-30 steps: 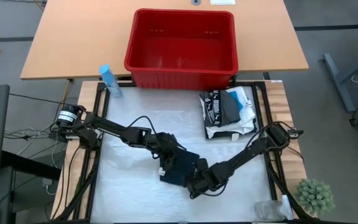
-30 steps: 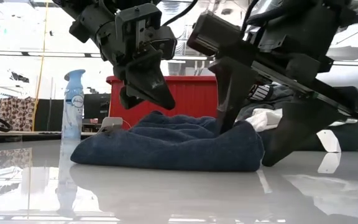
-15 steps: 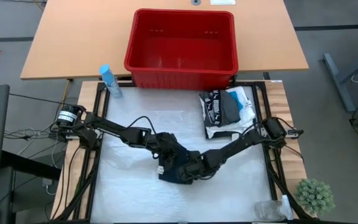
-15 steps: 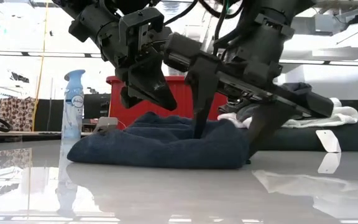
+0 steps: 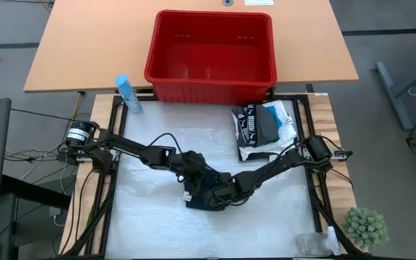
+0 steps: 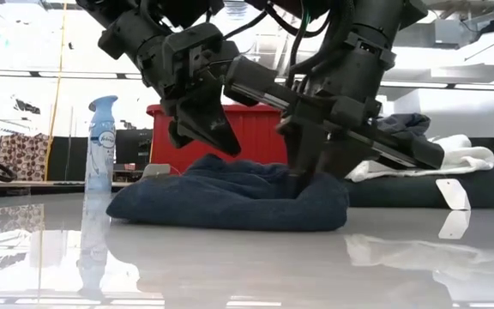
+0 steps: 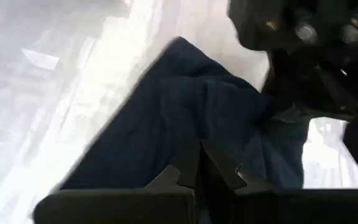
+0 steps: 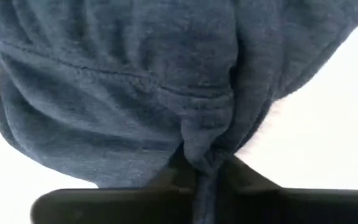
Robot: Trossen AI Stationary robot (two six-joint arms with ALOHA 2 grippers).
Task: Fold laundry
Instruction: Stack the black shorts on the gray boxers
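- Right gripper (image 8: 207, 171): jaws clamped on a pinched ridge of the dark blue garment (image 8: 123, 81); in the right wrist view the cloth bunches into a fold that runs down between the two fingers.
- Left gripper (image 7: 199, 163): jaws together, tips held above the same garment, with no cloth seen between them in the left wrist view.
- High view: the two grippers meet at lower centre of the frame, left gripper (image 5: 193, 180) just left of right gripper (image 5: 222, 193), both over the garment (image 5: 202, 201).
- Low view: garment (image 6: 230, 202) lies as a low folded mound on the glossy white tabletop (image 6: 247, 266), centre of frame; the arms come down over its top and onto its right end.
- Folded stack of laundry (image 5: 266, 128), black, grey and white pieces, sits on the tabletop at right of centre in the high view, well apart from the blue garment.
- Red basket (image 5: 211, 54) at upper centre, on a wooden desk (image 5: 85, 43) behind the work surface.
- Blue spray bottle (image 5: 127, 94) stands upright near the upper left corner of the tabletop.
- Small green plant (image 5: 365, 227) at lower right, off the tabletop.
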